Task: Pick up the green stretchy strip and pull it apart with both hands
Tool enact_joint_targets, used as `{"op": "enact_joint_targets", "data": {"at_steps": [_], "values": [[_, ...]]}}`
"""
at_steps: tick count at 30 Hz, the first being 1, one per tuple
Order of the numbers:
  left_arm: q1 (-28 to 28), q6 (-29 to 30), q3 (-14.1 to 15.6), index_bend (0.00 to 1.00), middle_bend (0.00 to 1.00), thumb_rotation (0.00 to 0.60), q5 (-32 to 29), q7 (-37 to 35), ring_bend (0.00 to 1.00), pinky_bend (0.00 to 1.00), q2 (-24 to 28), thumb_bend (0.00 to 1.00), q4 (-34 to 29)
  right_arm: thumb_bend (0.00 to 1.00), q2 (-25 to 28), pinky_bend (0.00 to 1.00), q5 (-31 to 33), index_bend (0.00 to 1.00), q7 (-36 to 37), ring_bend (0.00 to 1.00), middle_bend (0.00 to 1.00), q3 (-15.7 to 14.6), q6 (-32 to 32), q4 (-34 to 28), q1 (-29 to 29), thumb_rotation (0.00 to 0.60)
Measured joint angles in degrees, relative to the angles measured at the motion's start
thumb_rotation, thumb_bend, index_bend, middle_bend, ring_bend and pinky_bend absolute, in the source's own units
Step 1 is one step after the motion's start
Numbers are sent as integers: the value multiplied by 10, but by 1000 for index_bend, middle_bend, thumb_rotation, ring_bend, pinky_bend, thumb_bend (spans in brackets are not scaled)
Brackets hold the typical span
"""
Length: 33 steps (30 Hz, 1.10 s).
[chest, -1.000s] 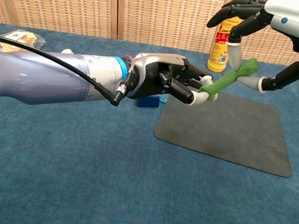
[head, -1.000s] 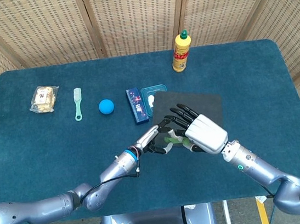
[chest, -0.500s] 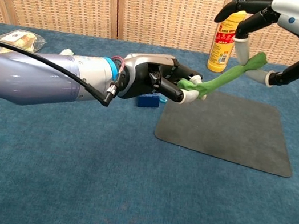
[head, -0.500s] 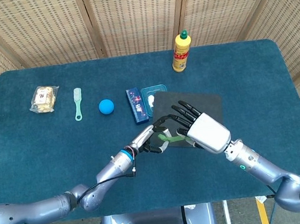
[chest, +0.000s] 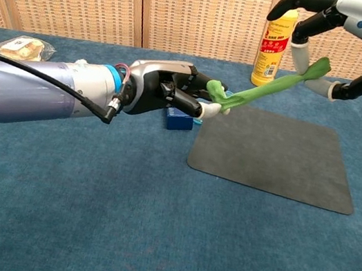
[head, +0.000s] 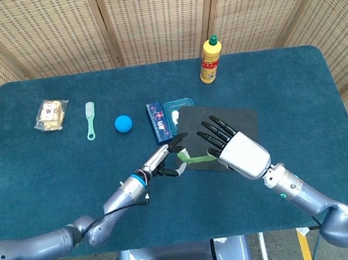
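Note:
The green stretchy strip (chest: 264, 91) hangs in the air above the table, drawn into a thin band between my two hands; in the head view the strip (head: 197, 159) shows only as a short green piece. My left hand (chest: 168, 89) pinches its lower left end, and the same hand (head: 168, 159) appears left of the dark mat in the head view. My right hand (chest: 351, 25) pinches the upper right end with its other fingers spread; from the head camera the right hand (head: 238, 150) covers that end.
A dark grey mat (chest: 277, 155) lies under the strip. Behind it stands a yellow bottle (head: 210, 60). A blue box (head: 159, 122) and a teal tray (head: 175, 111) sit by the mat's left edge, with a blue ball (head: 123, 123), a green brush (head: 90, 120) and a snack bag (head: 51, 114) further left.
My left hand has pulled back to the left and my right hand has moved right and up, so the green strip is now longer and thinner.

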Motion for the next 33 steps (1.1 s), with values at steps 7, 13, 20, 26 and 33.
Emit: {"op": "enact_joint_targets", "data": {"at_steps": [7,13,20,26,33], "values": [[18,5,8,778,0,600,10,-16,0,0,16,534,-1,665,6,0,0,864,-9,0,243,-1,15,6,-11,600],[30,9,13,778,0,600,19,-31,0,0,28,534,-1,666,10,0,2,866,-8,0,234,0,25,14,-17,600],[45,15,20,779,0,600,32,-47,0,0,45,534,-3,665,14,0,7,867,-10,0,234,3,35,31,-25,600],[59,22,23,780,0,600,38,-63,0,0,67,533,1,666,18,0,18,868,-3,0,233,6,42,47,-31,600],[75,29,24,781,0,600,48,-87,0,0,97,534,7,665,23,0,29,868,2,0,233,12,49,66,-37,600]]}}
